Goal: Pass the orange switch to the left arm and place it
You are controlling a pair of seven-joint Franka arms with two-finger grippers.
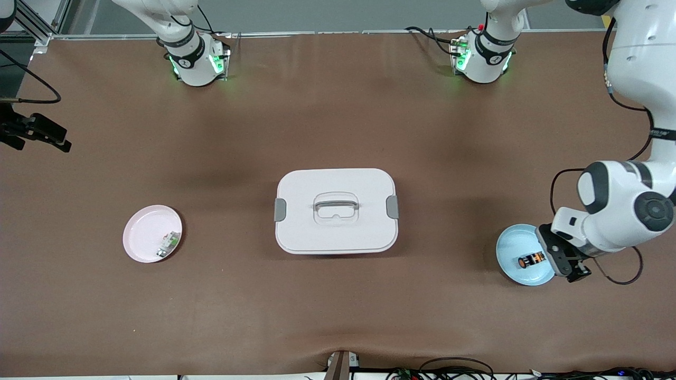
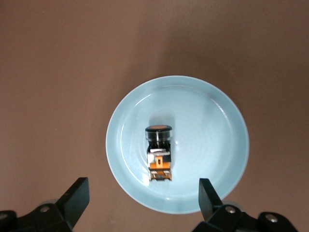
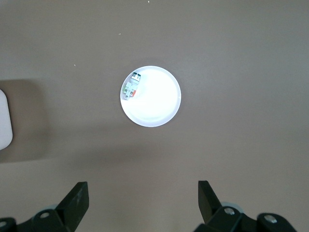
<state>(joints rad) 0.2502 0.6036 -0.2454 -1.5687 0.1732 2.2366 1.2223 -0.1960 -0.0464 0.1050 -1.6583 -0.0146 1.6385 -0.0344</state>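
Note:
The orange switch (image 1: 531, 259) lies on its side in a light blue plate (image 1: 515, 248) toward the left arm's end of the table. My left gripper (image 1: 561, 257) hangs open and empty over that plate's rim. In the left wrist view the switch (image 2: 159, 152) lies on the plate (image 2: 212, 145) ahead of my open left gripper (image 2: 144, 195), untouched. The white box (image 1: 336, 211) with grey clips stands at the table's middle. My right gripper (image 3: 143, 195) is open and empty, high over the table; it is at the left edge of the front view.
A pink plate (image 1: 145, 232) with a small white-and-green component (image 1: 168, 245) lies toward the right arm's end; the right wrist view shows the plate (image 3: 157, 104), the component (image 3: 131, 85) and the box's edge (image 3: 4, 121). My black right gripper juts in at that end.

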